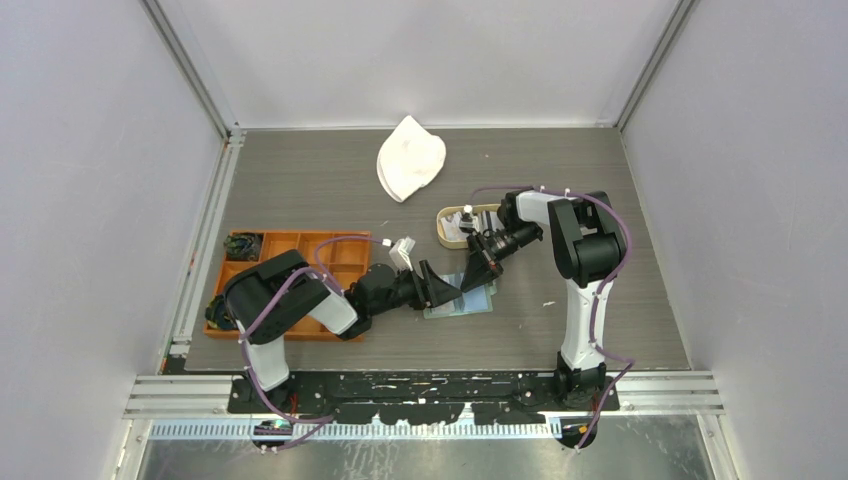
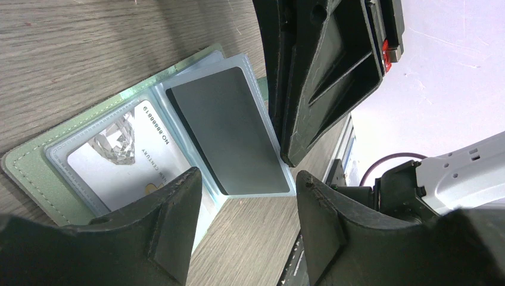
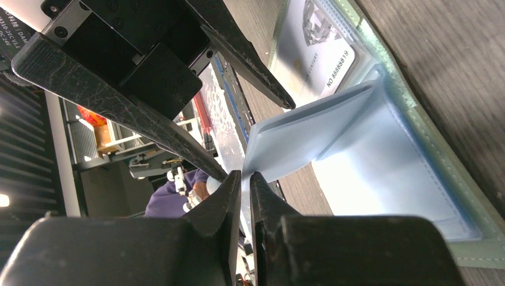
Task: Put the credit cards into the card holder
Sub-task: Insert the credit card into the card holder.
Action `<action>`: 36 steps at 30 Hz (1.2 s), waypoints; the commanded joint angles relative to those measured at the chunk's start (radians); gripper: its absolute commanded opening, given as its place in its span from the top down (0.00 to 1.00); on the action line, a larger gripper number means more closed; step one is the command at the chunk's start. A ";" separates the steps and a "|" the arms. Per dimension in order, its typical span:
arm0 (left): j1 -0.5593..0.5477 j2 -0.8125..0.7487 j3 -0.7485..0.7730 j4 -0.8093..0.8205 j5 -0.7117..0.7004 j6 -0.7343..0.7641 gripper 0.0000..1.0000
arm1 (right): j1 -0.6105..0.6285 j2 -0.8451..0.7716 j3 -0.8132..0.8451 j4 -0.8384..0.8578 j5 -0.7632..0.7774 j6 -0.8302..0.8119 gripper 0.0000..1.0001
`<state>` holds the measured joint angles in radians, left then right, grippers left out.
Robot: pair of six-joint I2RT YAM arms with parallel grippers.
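While the card holder (image 1: pixel 468 306) lies open on the surface (image 1: pixel 330 170), both arms meet over it.

Toward the 6 o'clock edge of the surface, the card holder shows a white card (image 2: pixel 119 161) in one pocket and, at 3 o'clock of it in the left wrist view, a black card (image 2: pixel 229 137) behind clear plastic. The left gripper (image 2: pixel 249 176), reaching in from 9 o'clock, hovers above them with its fingers apart, gripping nothing. The right gripper (image 3: pixel 241 176), reaching in from 1 o'clock, has its fingers pinched nearly together on the edge of a raised clear leaf (image 3: pixel 309 125). An orange tray (image 1: pixel 300 250) sits at 9 o'clock of the card holder, an oval tray (image 1: pixel 445 228) at 12 o'clock.
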<state>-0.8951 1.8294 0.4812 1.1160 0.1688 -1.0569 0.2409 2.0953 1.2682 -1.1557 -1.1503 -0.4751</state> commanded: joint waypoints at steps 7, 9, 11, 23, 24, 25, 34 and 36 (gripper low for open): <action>-0.005 -0.014 0.013 0.049 0.002 0.017 0.40 | 0.007 0.002 0.019 0.002 -0.028 -0.010 0.82; -0.006 -0.006 0.020 0.048 0.009 0.013 0.40 | 0.007 0.005 0.016 0.008 -0.027 -0.007 0.80; -0.008 0.004 0.029 0.045 0.017 0.009 0.38 | 0.008 0.006 0.014 0.017 -0.028 0.000 0.79; -0.035 -0.025 0.070 -0.105 -0.016 0.053 0.38 | 0.009 0.025 0.013 0.030 -0.045 0.021 0.84; -0.036 -0.026 0.072 -0.114 -0.018 0.056 0.38 | 0.010 0.025 0.014 0.025 -0.047 0.018 0.84; -0.037 -0.025 0.075 -0.121 -0.020 0.055 0.39 | 0.009 0.024 0.013 0.024 -0.047 0.017 0.84; -0.038 -0.041 0.058 -0.126 -0.034 0.052 0.43 | 0.007 0.012 0.013 0.049 0.011 0.039 0.86; -0.036 -0.043 0.051 -0.118 -0.034 0.054 0.43 | 0.008 0.005 0.008 0.063 0.020 0.049 0.86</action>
<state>-0.9291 1.8282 0.5362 0.9871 0.1574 -1.0348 0.2466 2.1166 1.2682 -1.1301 -1.1584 -0.4416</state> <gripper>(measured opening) 0.576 0.145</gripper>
